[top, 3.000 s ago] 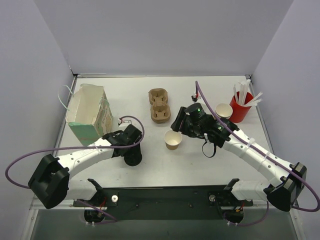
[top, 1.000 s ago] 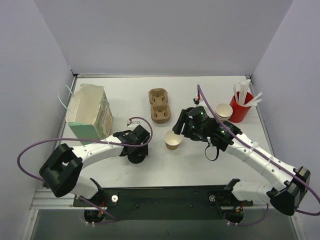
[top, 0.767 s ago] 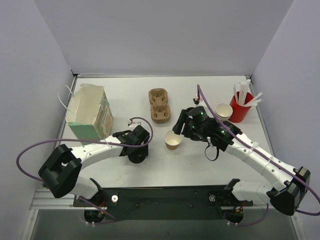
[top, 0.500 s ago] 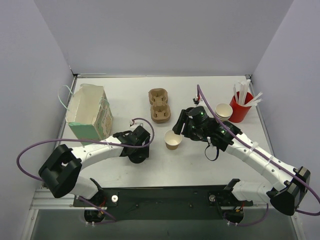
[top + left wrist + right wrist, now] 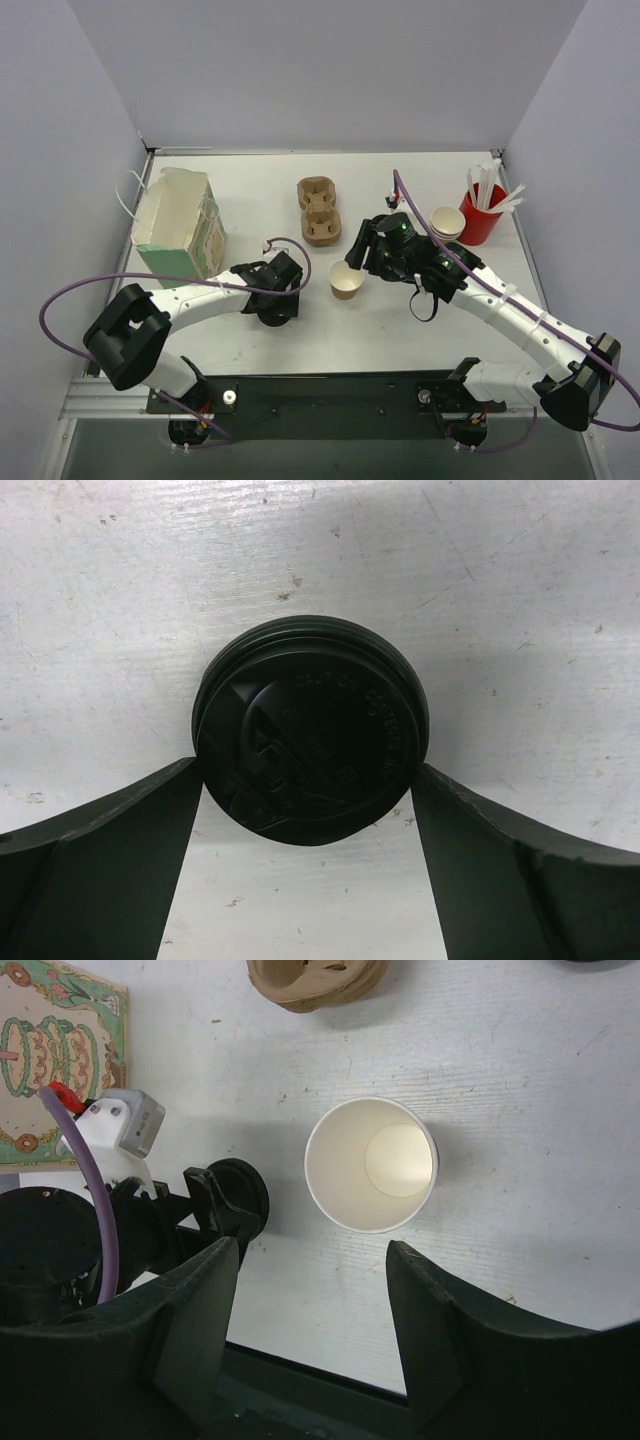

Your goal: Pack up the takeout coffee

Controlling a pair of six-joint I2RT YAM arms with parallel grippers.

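- Change over the last three seconds, top view: the left end effector (image 5: 275,300) has shifted slightly and lowered onto the black lid (image 5: 272,312). The right end effector (image 5: 356,262) has barely moved, staying by the takeout coffee cup (image 5: 347,280) on its 1 o'clock side.
- Over the last second both arms barely move, and the cup has not shifted at all.
- Left wrist view: the fingers (image 5: 110,870) touch the lid (image 5: 310,730) at its 9 and 3 o'clock edges, but have yet to close on it. I cannot tell whether the lid is lifted.
- Right wrist view: the right end effector (image 5: 312,1255) is about half open and holds nothing. The cup (image 5: 370,1165) stands upright just beyond the fingertips, not yet between them, with its pale inside empty.
- Cup location: near the bench centre, with the lid at its 8 o'clock and the pulp carrier (image 5: 319,211) at its 11 o'clock.
- Judgement: lid pickup is in hand and the cup grasp is still pending, so the task is at an early stage. The cup needs steadying before the lid is pressed on.
- Bench (image 5: 420,180): white, scuffed and speckled in both wrist views.
- The bag sits at 10 o'clock of the bench, the red cup of sticks (image 5: 480,215) at 2 o'clock, and the stacked brown cups (image 5: 447,222) just beside it.
- Room: plain pale walls on three sides.
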